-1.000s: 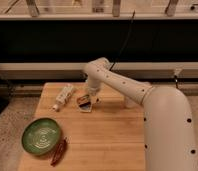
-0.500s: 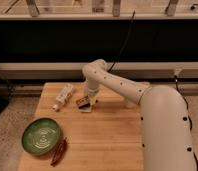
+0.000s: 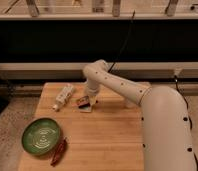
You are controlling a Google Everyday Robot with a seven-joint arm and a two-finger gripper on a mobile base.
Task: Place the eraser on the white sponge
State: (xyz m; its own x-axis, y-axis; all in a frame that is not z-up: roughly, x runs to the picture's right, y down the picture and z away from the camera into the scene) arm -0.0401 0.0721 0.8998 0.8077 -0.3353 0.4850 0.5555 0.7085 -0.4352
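Nearest the camera, the robot's bulky white arm (image 3: 164, 125) fills the lower right, rising from the bottom edge and reaching up and left over the wooden desk (image 3: 107, 140). At the desk's front left corner sits a green plate (image 3: 40, 135) with pale concentric rings, and just beside its right rim lies a long red chili (image 3: 58, 152), angled toward the front edge.

Farther back, near the middle of the desk's rear half, the eraser (image 3: 82, 102) shows as a small dark block with a reddish edge. It lies over the white sponge (image 3: 87, 107), of which only a pale sliver shows at the eraser's lower right; whether the eraser rests fully on it cannot be told. The end effector (image 3: 91, 99) points down at this spot, just right of the eraser and touching or nearly touching it. How far it stands open, and whether it has hold of the eraser, cannot be told.

Left of the eraser, a white bottle (image 3: 63, 96) lies on its side, slanting from upper right to lower left with its cap toward the desk's left edge.

Beyond the desk, the arm's elbow (image 3: 96, 71) bends in front of a pale ledge (image 3: 37, 70), with a dark wall (image 3: 52, 42) behind and a black cable (image 3: 123, 45) hanging down toward the arm.
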